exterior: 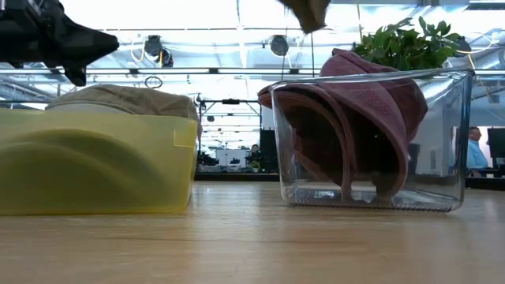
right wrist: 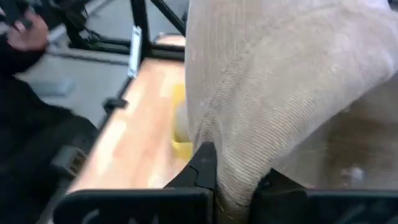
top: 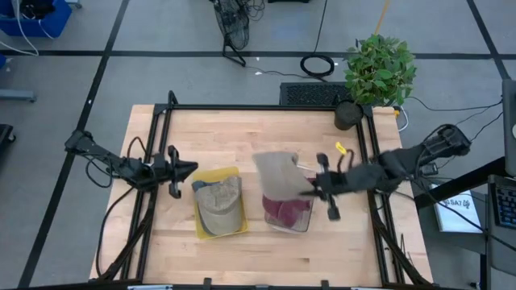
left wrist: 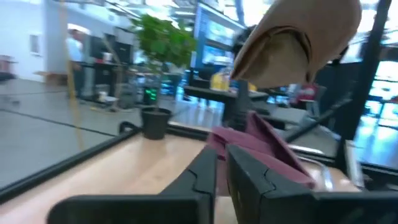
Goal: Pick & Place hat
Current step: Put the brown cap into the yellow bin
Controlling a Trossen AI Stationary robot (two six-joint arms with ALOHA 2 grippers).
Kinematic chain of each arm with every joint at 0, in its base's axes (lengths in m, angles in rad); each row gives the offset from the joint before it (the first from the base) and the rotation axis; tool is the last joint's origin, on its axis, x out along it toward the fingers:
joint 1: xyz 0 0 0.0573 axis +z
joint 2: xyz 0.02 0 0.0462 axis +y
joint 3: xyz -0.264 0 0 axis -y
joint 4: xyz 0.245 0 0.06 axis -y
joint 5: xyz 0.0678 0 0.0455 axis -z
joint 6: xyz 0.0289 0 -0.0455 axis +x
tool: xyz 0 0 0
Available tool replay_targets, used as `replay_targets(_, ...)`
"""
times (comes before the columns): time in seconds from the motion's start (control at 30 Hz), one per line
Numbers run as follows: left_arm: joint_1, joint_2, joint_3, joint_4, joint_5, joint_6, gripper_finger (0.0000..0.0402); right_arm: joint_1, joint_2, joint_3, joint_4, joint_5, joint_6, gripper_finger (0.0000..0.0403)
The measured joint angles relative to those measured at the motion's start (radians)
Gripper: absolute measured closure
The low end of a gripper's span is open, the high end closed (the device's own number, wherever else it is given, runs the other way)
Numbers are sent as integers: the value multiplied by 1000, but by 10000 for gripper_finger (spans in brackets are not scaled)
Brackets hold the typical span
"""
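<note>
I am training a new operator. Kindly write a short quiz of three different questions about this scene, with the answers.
1. True or false: the right gripper holds a tan hat up above the table.
2. Which hat lies in the clear container? A: maroon hat; B: black hat; C: none.
3. Fill in: a khaki hat rests in the ______ bin.

Key: 1 true; 2 A; 3 yellow. The left gripper waits slightly open beside that bin.
</note>
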Motion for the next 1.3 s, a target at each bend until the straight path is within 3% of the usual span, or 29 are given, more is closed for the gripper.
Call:
replay_targets(0.13,29,0,0,1,-33,27,323,-182,21,0,41,-161,-139,395)
replay_targets(0.27,65,0,1,-11,-90,140,256,-334,112,24,123,-426,-233,395)
replay_targets(0.47,91,19,1,-12,-140,476,164,-400,295,136,95,-650,-318,395)
replay_targets(0.6,90,58,1,19,-44,637,142,-410,399,194,90,-659,-355,395)
replay_targets(0.83,90,137,2,211,23,729,145,-457,519,242,94,-657,-365,395)
replay_targets(0.97,90,178,11,234,133,761,145,-479,548,247,132,-659,-368,395)
replay_targets(1.3,118,367,124,235,105,766,144,-497,586,248,203,-685,-356,395)
